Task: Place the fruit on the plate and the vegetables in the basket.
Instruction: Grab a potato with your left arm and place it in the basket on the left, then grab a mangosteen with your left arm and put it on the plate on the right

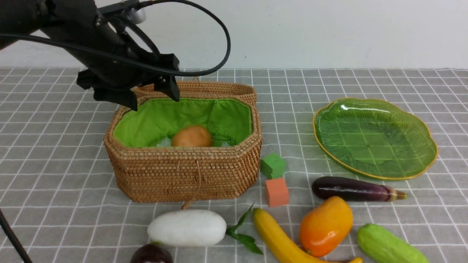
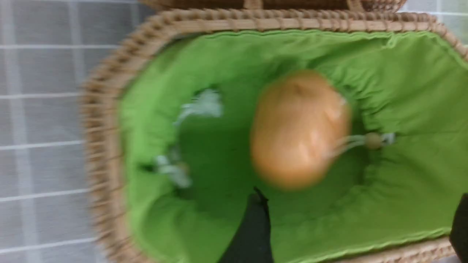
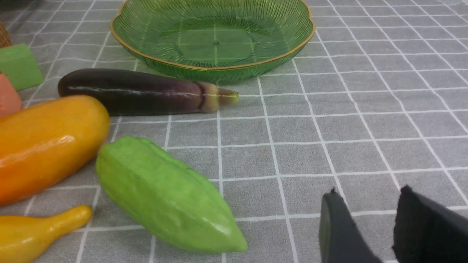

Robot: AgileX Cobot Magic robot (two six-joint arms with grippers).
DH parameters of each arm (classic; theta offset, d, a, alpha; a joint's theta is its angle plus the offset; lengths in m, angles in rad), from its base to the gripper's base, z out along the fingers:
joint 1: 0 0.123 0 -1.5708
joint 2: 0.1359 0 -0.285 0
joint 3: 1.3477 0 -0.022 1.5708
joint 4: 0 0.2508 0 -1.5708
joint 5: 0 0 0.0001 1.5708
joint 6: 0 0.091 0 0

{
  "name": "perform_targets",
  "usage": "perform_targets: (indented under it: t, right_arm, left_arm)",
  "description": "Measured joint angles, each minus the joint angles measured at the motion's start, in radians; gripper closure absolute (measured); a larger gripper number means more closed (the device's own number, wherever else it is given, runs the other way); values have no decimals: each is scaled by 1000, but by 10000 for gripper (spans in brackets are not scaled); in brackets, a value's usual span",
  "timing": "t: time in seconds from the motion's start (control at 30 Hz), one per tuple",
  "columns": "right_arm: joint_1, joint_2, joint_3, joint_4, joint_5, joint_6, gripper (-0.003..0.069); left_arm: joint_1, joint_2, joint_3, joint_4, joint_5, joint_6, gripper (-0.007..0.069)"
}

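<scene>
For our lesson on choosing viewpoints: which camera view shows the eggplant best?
The right wrist view: the eggplant lies close and sharp, its whole length and stem visible. The front view shows it whole too, but smaller. The left wrist view shows the basket, not the eggplant.

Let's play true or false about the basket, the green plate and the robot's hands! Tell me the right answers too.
1. The potato lies inside the basket. True.
2. The mango is on the plate. False: it lies on the cloth; the plate holds nothing.
3. The left gripper is open above the basket. True.
4. The eggplant is in the basket. False: it lies on the cloth near the plate.
5. The right gripper holds the cucumber. False: it is open, holding nothing; the cucumber lies on the cloth.
</scene>
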State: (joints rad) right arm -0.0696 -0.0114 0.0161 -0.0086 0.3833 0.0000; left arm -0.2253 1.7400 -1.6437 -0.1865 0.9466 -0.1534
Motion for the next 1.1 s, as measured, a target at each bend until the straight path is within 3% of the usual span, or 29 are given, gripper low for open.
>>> perform_targets:
  t: [0.23, 0.4, 0.57, 0.77, 0.97, 1.1]
  right_arm:
    - [0, 0, 0, 0, 0, 0, 417]
    - [0, 0, 0, 0, 0, 0, 417]
    - [0, 0, 0, 0, 0, 0, 417]
    - [0, 0, 0, 0, 0, 0, 417]
    - [0, 0, 0, 0, 0, 0, 417]
    - [0, 0, 0, 0, 0, 0, 417]
  left_arm:
    - [-14, -163, 11, 102, 173, 0, 60]
    - [-20, -327, 105, 115, 177, 0, 69]
    - [-20, -500, 436, 48, 124, -8, 71]
    - [-20, -434, 711, -48, 45, -98, 67]
    - [-20, -267, 748, -230, -10, -50, 48]
    - [-20, -170, 748, -254, -49, -36, 46]
